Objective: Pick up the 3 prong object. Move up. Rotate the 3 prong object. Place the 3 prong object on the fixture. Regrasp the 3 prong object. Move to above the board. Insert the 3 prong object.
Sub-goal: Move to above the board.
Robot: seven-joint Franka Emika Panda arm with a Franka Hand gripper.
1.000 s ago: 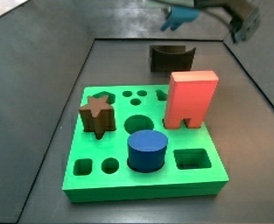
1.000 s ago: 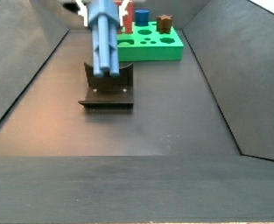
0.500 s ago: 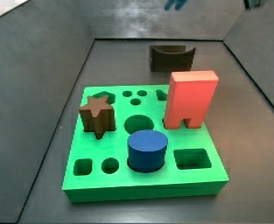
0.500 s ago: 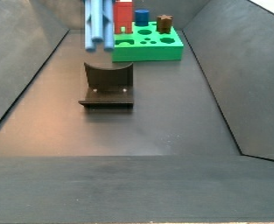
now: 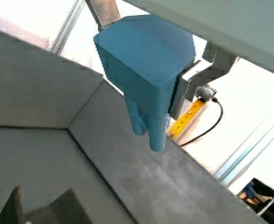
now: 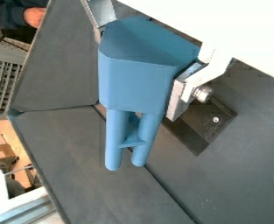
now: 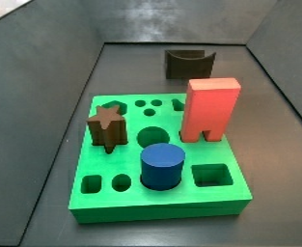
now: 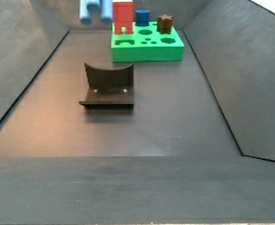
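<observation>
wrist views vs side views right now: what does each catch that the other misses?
Only the wrist views: the gripper shut on the 3 prong object, one silver finger against its side, prongs hanging free. Only the side views: the green board with red block, blue cylinder, star peg. Both: the dark fixture, empty, and the object itself.

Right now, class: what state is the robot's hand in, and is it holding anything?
Hand: shut on the 3 prong object, raised high above the fixture, prongs pointing down.
</observation>
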